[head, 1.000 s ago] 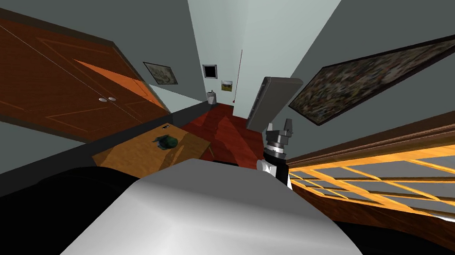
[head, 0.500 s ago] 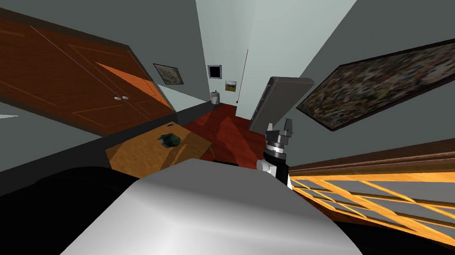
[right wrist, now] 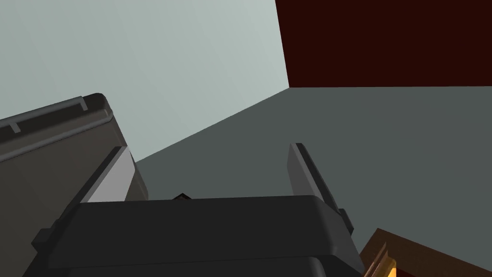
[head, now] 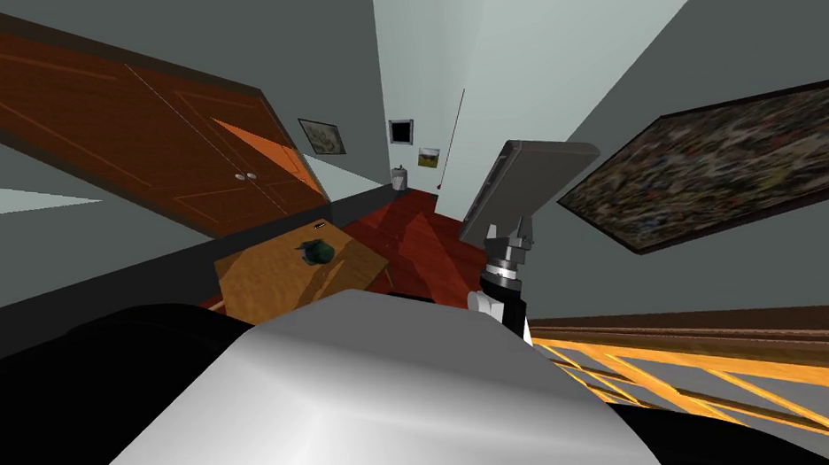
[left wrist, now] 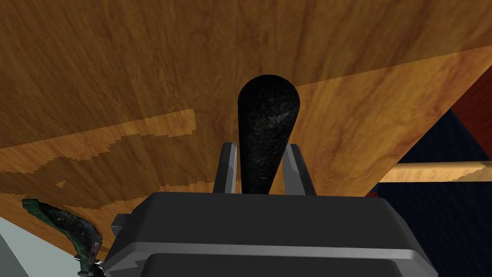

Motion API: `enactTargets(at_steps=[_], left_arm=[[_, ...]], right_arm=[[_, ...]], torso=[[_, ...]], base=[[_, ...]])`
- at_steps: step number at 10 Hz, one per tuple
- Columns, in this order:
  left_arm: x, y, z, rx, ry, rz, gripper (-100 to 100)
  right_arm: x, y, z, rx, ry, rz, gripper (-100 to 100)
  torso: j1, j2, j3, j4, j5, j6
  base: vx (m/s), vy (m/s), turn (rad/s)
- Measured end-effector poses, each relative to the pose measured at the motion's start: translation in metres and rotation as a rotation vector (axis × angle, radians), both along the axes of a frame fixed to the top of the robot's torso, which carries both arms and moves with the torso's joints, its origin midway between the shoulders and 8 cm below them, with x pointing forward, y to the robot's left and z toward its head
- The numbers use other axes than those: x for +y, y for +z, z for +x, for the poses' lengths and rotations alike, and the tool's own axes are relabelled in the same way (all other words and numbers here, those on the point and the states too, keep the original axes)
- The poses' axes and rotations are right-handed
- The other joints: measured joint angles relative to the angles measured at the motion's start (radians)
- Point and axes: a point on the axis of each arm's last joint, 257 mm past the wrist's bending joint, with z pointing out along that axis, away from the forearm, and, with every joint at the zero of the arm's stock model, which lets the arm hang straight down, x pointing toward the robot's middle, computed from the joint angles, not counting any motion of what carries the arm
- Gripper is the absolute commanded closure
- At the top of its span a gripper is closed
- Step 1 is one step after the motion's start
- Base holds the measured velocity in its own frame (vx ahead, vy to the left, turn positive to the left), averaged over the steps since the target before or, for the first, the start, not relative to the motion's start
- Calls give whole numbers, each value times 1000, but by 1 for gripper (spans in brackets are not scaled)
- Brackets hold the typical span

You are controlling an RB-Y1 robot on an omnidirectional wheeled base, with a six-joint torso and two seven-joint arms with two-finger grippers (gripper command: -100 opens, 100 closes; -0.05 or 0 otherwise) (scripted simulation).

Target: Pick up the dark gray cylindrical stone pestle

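The left gripper (left wrist: 261,146) is clamped on the narrow end of the dark speckled pestle (left wrist: 267,120), held over the wooden table (left wrist: 144,72) with its thick rounded end toward the tabletop. It looks dense, rigid and tapered, so it may slip; gripping nearer mid-shaft seems safer. The right gripper (right wrist: 207,147), away from the table, has its fingers apart

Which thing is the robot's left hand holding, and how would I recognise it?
Find the wooden table. Over it, the left hand pinches a black, speckled pestle by its narrow end. Unlike the curved green-and-dark object nearby, it is a club widening to a rounded tip.
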Motion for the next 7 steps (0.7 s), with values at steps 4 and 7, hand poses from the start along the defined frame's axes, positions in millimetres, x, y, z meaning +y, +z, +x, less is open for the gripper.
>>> enactTargets(at_steps=[4, 7], left_arm=[[6, 1, 6, 16, -42, 3, 100], [10, 4, 10, 23, -64, 5, 0]], right_arm=[[0, 0, 0, 0, 0, 0, 0], [0, 0, 0, 0, 0, 0, 0]], torso=[[1, 1, 0, 0, 0, 0], [1, 1, 0, 0, 0, 1]], base=[[33, -9, 116], [19, -7, 31]])
